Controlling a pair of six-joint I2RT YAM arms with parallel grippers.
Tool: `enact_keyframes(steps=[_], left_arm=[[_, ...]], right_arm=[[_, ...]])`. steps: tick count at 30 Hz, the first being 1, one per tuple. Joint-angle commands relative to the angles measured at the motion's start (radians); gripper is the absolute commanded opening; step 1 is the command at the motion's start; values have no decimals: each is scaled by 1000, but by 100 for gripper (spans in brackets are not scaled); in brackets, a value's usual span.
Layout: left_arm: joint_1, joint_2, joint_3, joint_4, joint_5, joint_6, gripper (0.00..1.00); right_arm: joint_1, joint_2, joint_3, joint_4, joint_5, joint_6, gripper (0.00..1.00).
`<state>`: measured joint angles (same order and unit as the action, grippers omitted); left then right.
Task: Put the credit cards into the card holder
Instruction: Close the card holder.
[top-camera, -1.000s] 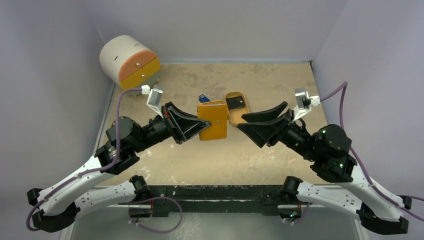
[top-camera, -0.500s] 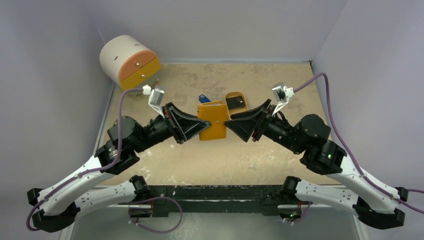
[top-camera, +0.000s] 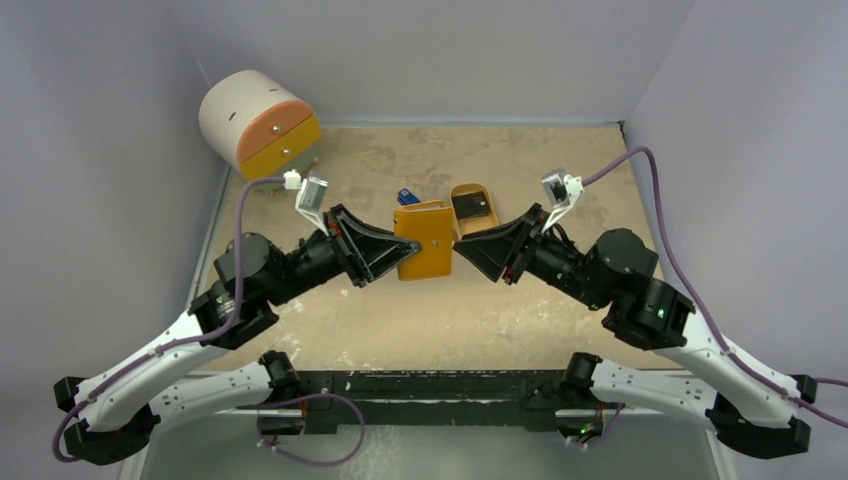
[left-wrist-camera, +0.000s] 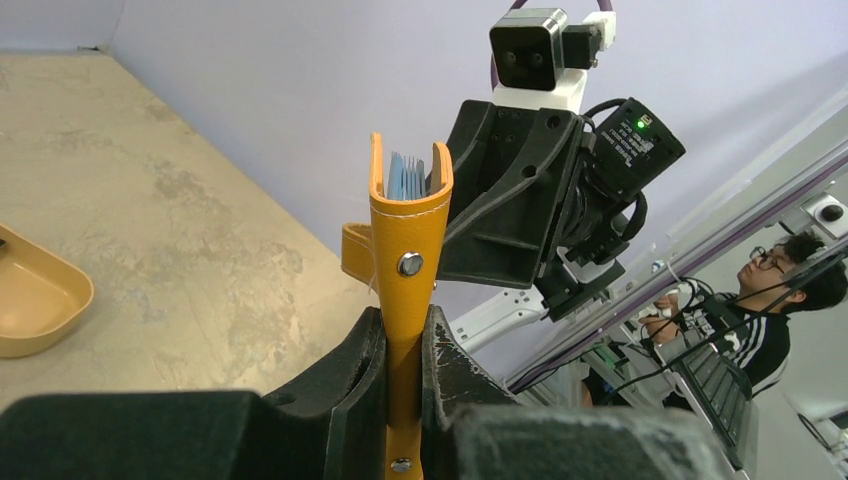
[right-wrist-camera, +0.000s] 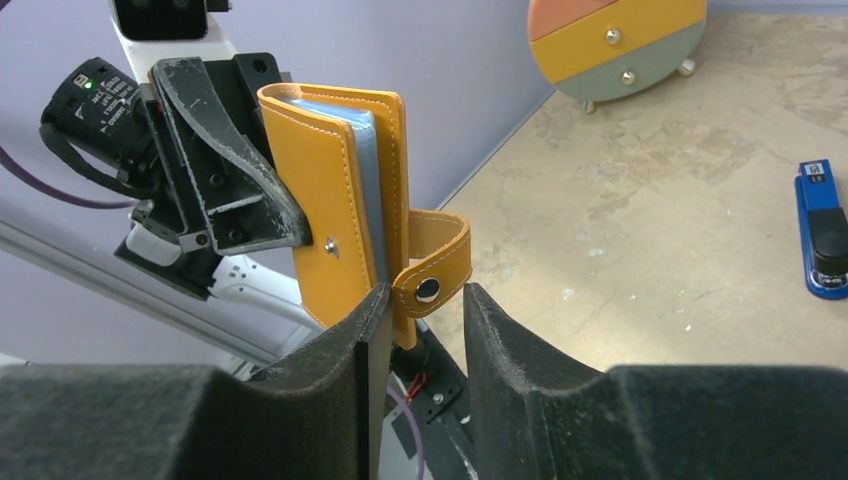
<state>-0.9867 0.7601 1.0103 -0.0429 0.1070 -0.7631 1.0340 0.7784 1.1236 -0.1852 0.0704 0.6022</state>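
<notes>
Two hands are facing each other over the table (top-camera: 560, 160). I am squeezing my left hand (top-camera: 397, 252) tight on one edge of the orange card holder (top-camera: 428, 252), holding it up in the air. My right hand (top-camera: 460, 247) is sitting loose around its snap strap (right-wrist-camera: 432, 272), not pinching it. One dark card (top-camera: 468, 205) is lying in the orange tray (top-camera: 487, 222) behind.

The card holder (right-wrist-camera: 335, 200) looked like smooth orange leather with pale stitching and a shiny metal snap (right-wrist-camera: 428, 290). The table (top-camera: 400, 160) was matt, mottled, worn beige. The pads (right-wrist-camera: 520, 360) of the right gripper (right-wrist-camera: 424, 320) seemed coarse black foam, perhaps rubber.
</notes>
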Motion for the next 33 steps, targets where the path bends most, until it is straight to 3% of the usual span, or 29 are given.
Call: enact_keyframes(steps=[1, 13, 25, 30, 33], left_arm=[[0, -13, 44, 55, -4, 16, 0], [0, -12, 43, 57, 2, 13, 0], [-1, -12, 41, 69, 12, 6, 0], [0, -8, 40, 75, 19, 4, 0], [0, -5, 39, 80, 27, 0, 0]], right_arm=[[0, -16, 34, 20, 37, -4, 33], [0, -26, 25, 21, 57, -1, 16], [0, -12, 38, -14, 71, -1, 5], [0, 0, 47, -31, 77, -1, 6], [0, 7, 51, -36, 78, -1, 13]])
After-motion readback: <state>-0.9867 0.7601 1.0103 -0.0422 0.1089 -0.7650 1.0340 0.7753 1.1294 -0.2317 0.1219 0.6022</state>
